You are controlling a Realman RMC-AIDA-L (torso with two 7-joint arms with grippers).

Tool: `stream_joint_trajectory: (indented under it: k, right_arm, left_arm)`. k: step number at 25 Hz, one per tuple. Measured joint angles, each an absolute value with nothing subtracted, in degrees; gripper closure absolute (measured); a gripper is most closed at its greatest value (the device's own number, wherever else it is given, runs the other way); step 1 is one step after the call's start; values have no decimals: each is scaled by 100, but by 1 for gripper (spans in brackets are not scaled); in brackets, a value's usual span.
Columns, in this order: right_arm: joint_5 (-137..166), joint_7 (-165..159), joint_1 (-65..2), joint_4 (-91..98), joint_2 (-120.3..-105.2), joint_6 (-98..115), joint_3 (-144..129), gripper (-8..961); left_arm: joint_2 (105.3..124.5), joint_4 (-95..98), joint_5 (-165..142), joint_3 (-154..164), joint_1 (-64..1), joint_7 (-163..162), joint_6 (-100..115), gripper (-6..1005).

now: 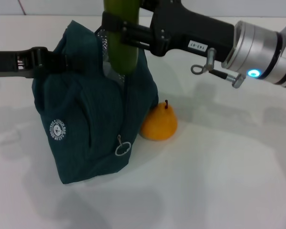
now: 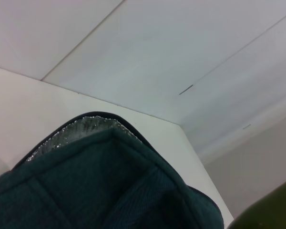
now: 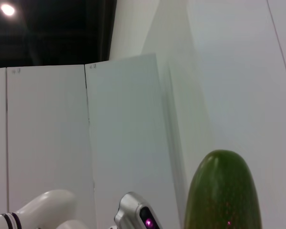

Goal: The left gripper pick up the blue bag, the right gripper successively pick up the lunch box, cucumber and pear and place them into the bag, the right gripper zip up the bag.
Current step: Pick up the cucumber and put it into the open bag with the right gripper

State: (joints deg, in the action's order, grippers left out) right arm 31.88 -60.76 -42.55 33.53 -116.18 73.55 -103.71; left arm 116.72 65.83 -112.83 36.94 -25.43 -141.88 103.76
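Note:
The blue bag (image 1: 93, 124) stands upright on the white table, its top open and silver lining (image 1: 104, 45) showing. My left gripper (image 1: 55, 61) reaches in from the left and is shut on the bag's upper edge. My right gripper (image 1: 120, 32) comes from the right, shut on the cucumber (image 1: 121, 59), which hangs upright with its lower end at the bag's opening. The pear (image 1: 158, 125) sits on the table against the bag's right side. The lunch box is out of view. The left wrist view shows the bag (image 2: 100, 186) and the cucumber (image 2: 269, 210); the right wrist view shows the cucumber (image 3: 224, 191).
A metal ring zipper pull (image 1: 122, 149) hangs on the bag's front, and a round white logo (image 1: 58, 130) marks its left face. The white table (image 1: 219, 181) stretches to the right and front of the bag. White wall panels (image 3: 124, 133) stand behind.

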Motion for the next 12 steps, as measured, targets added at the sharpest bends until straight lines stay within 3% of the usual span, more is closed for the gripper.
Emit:
stream_joint_trajectory:
  k: [12]
  right_arm:
    - [2467,-5587,-4281,2997,-11618,7304,-10926,278]
  left_arm:
    - [11663,6583,-10921,3693,-2496,-14207,10499,952]
